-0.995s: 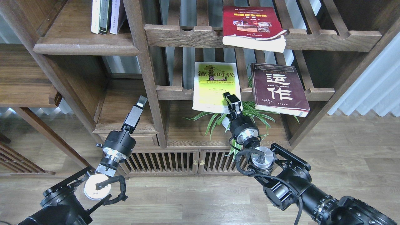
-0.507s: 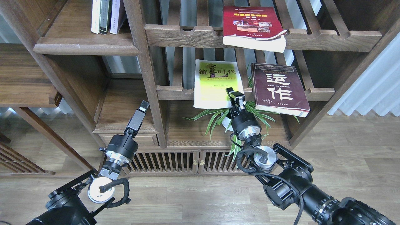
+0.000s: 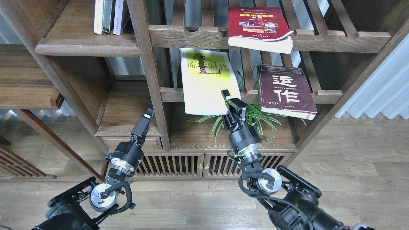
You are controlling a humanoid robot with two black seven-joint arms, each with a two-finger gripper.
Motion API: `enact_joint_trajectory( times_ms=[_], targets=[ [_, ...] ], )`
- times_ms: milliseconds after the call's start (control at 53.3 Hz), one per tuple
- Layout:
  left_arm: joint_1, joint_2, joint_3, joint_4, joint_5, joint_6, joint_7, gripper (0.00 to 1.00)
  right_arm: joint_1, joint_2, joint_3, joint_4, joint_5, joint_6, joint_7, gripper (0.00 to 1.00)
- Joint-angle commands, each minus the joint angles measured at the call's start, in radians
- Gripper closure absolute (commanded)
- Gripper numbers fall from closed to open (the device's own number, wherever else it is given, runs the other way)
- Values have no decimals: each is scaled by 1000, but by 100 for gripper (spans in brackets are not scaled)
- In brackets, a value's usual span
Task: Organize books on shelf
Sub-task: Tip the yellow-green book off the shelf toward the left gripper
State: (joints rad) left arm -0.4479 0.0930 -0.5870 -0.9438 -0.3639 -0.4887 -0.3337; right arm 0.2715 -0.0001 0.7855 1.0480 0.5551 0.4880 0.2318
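Observation:
The yellow-green book [image 3: 206, 81] is lifted and tilted in front of the middle slatted rack. My right gripper [image 3: 229, 99] is shut on its lower right corner. The dark maroon book [image 3: 282, 91] lies on the middle rack to the right. The red book [image 3: 257, 27] lies on the upper slatted rack, its pages hanging over the rail. The solid shelf board [image 3: 86, 46] is at the upper left, holding three upright books [image 3: 108, 16]. My left gripper [image 3: 146, 117] is in front of the lower left compartment, holding nothing; its fingers look closed together.
A potted spider plant [image 3: 249, 119] stands on the lower board just behind my right wrist. A vertical post [image 3: 150, 76] separates the left compartments from the slatted racks. A cabinet with slatted doors [image 3: 185, 164] is below. Curtains hang at the right.
My right gripper has lifted the yellow-green book up and to the left, off the middle rack. My left gripper has moved slightly right and down.

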Motion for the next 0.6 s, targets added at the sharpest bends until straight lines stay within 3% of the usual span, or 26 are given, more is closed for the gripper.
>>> enact_joint_trajectory(
  times_ms=[0,169,357,451,582],
  targets=[
    [-3,17,19,-35,-30,0,22,2,-14,0,-2,1,-3,1,-8,95],
    [-3,77,33,-75,-76,0,79,2,-28,-31,-6,3,-3,1,-9,95],
    [-6,142,53,-156,-148,0,84,2,-46,-44,-8,3,-3,1,-48,95],
    [-11,224,114,-225,-199,0,85,2,-74,-43,-9,3,-3,1,-101,94],
    [-9,254,125,-253,-207,0,85,2,-86,-38,-25,3,-1,1,-117,94]
  ],
)
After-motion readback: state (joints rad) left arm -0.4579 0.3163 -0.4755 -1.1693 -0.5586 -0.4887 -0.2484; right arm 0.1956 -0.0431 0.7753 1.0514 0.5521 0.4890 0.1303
